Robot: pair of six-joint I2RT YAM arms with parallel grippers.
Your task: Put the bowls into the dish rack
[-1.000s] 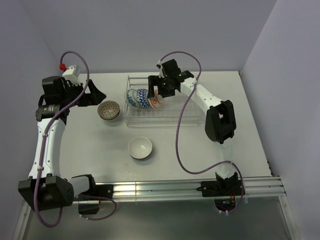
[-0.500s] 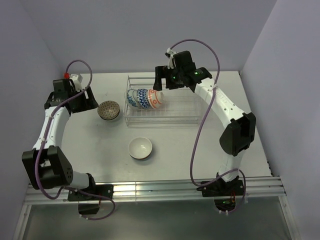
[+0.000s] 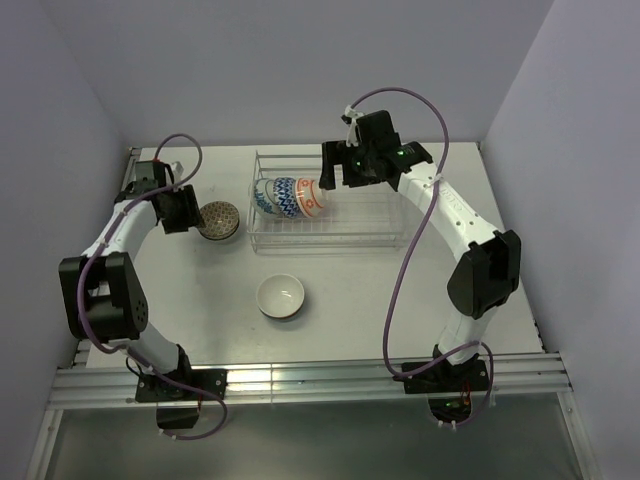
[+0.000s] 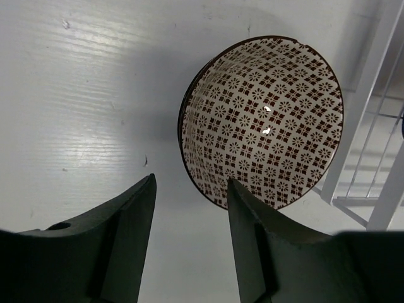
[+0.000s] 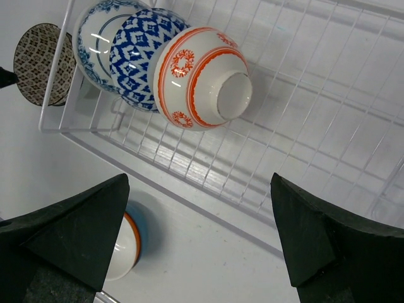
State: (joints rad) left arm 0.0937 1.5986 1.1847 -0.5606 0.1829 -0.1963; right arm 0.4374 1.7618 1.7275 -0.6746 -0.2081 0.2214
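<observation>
**Grey-brown bowl: rim grip not yet made**

Left fingers (image 4: 126,240) stand apart, apparently either side of the near rim of the grey-brown bowl (image 4: 262,120), unclamped. The bowl sits on the bench (image 4: 76,95) just beside the dish rack (image 3: 330,235). Right fingers (image 5: 69,233) are spread wide and empty above the rack. Risk: a shallow rim pinch could tip the bowl or skid it into the rack wall.
</observation>
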